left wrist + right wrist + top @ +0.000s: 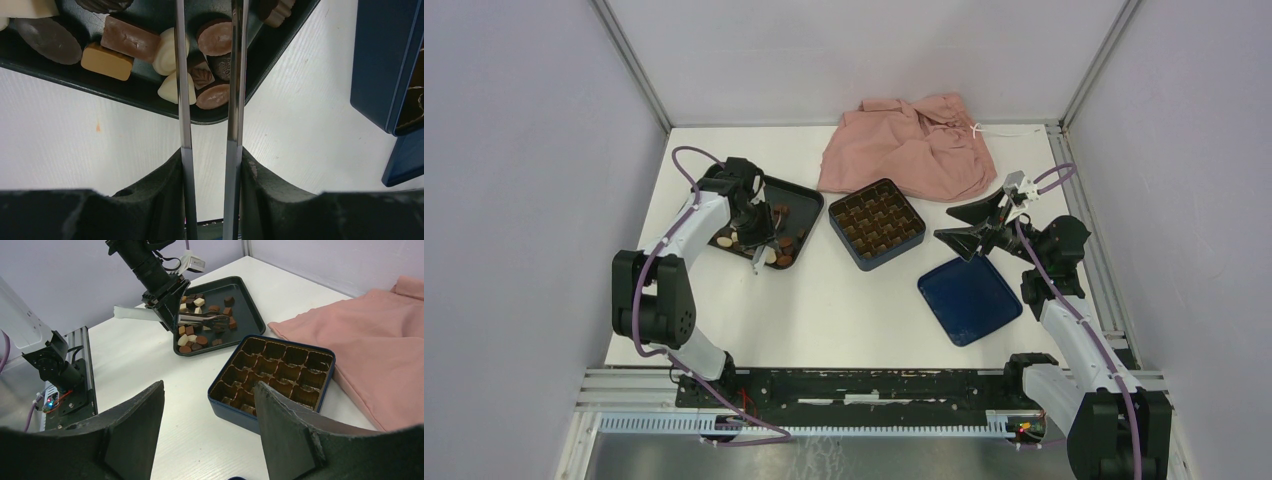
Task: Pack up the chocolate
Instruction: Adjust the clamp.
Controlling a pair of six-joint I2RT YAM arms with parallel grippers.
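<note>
Starting at the far left, found the left gripper clenched on a pair of metal tongs, blades angled down into the black tray. Spotted the chocolate lying loose in that tray: dark, tan and cream pieces crowded together, many touching. Caught a leaf-stamped dark piece sitting between the two blades, neighbours pressed close on either side. Couldn't tell whether pinched or merely straddled.

Smelled trouble right there: closing on that cluster risked grabbing two at once, or shoving a cream piece against the rim. Feared too hard a squeeze as well. Glossy rounded sweets, thin steel, an easy squirt sideways.

Moved on to the middle: dark blue box just right of the tray, gridded insert showing no piece in the cells on view. Judged packing barely begun. Worried about the carry across the gap, with a loose hold meaning a dropped piece rolling over the white table. Noted narrow cells too, demanding a square drop, else a piece perched on a divider.

Finished at the right: blue lid flat near the box, right gripper released, jaws wide, nothing between them. Flagged a possible clash of arms over the box.
</note>
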